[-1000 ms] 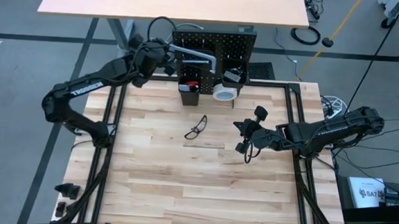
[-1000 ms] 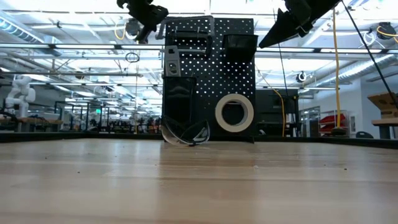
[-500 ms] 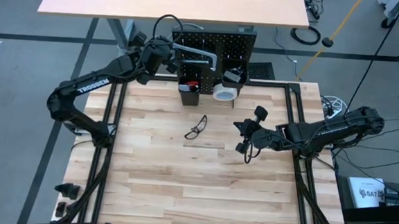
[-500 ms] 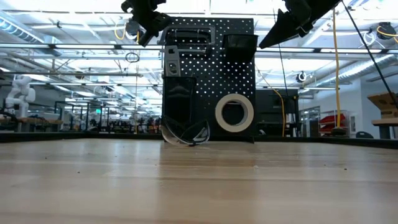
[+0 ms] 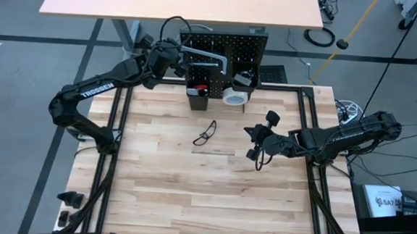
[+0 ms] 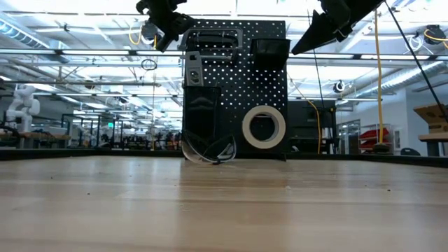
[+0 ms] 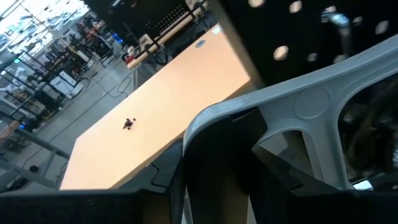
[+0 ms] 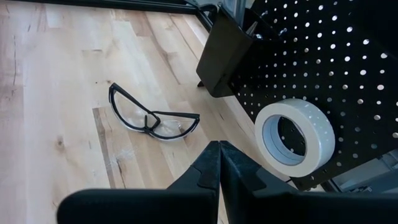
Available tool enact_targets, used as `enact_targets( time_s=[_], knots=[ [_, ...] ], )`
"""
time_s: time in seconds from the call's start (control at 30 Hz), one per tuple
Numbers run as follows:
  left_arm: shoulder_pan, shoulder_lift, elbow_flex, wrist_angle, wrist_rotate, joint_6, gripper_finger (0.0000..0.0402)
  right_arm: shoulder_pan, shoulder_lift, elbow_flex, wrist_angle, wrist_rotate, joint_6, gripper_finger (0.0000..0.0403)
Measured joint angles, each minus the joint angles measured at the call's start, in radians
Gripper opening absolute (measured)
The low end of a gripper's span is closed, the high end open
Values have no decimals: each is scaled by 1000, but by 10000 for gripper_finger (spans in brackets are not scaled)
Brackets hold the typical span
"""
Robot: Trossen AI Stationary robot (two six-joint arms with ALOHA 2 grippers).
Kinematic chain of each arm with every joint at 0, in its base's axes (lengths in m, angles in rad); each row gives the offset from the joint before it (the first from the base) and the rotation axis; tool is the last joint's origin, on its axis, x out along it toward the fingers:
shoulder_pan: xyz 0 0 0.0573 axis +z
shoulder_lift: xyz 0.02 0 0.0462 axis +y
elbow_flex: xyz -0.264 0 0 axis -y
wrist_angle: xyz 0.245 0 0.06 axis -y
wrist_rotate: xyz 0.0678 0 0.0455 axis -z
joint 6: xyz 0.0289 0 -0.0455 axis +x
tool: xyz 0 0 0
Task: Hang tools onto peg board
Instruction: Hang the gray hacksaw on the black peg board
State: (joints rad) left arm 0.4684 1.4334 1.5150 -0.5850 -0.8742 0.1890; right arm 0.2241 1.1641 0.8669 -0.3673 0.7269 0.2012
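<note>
The left gripper (image 5: 177, 55), jaws clamped on the grey bar clamp (image 5: 206, 55), is holding it against the peg board (image 5: 251, 43), nearly hung. The right gripper (image 5: 256, 143) waits, jaws shut.

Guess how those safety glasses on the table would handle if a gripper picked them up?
The safety glasses look thin-framed, so probably light and somewhat flexible. The clear curved lens likely gives the fingers a slippery surface. They lie low on the wooden tabletop, so a push would probably slide them, not roll them.
</note>
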Motion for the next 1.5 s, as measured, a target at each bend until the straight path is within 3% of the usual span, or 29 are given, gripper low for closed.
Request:
enact_targets(
  time_s=[0.23,1.1,1.5],
  knots=[
    [-39,6,0,-8,-82,0,130,-2,0,0,0,0,0,0],
    [-71,55,6,68,-114,0,130,-3,0,0,0,-26,-3,0],
    [-71,55,32,-12,-174,-78,130,-3,0,0,-1,-26,-4,0]
  ],
)
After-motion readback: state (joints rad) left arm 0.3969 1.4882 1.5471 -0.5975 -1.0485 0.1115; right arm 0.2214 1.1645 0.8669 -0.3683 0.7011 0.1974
